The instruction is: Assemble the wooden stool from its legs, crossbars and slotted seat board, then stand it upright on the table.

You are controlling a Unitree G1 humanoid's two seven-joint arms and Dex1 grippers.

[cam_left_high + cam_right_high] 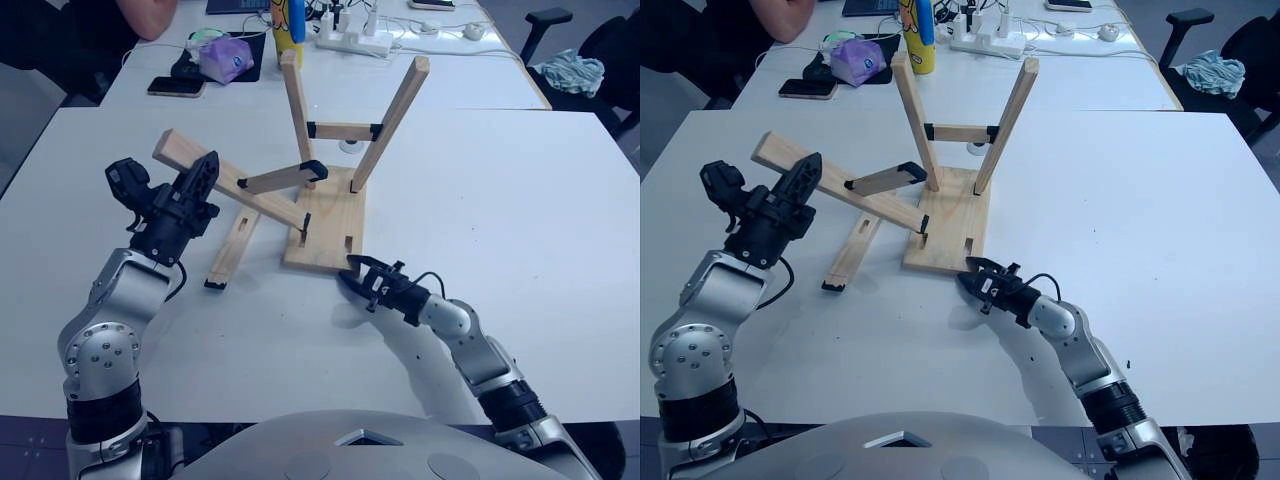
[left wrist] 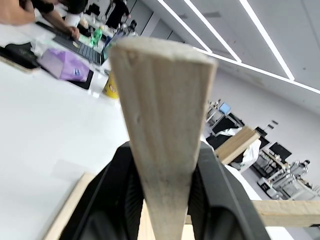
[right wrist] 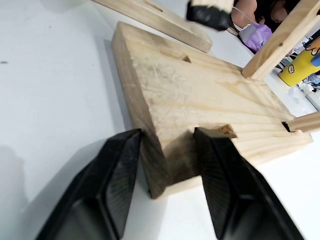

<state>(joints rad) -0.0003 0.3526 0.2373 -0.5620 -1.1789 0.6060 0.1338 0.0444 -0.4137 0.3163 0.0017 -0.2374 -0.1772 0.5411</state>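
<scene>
The slotted seat board (image 1: 328, 222) lies flat mid-table. Two legs (image 1: 296, 110) (image 1: 396, 112) stand in its far slots, joined by a crossbar (image 1: 343, 131). My left gripper (image 1: 200, 185) is shut on a third leg (image 1: 245, 192), held tilted with its lower end at the board's near-left slot; in the left wrist view this leg (image 2: 165, 125) runs between the fingers (image 2: 112, 200). A second crossbar (image 1: 282, 178) reaches from it toward the standing leg. The fourth leg (image 1: 232, 250) lies on the table. My right gripper (image 3: 172, 170) straddles the board's near corner (image 3: 200, 95), part open.
On the far table are a phone (image 1: 177, 87), a purple pouch (image 1: 227, 57), a yellow bottle (image 1: 288, 25) and a power strip (image 1: 355, 42). A chair with a cloth (image 1: 570, 70) stands at the far right. White tabletop spreads to the right of the board.
</scene>
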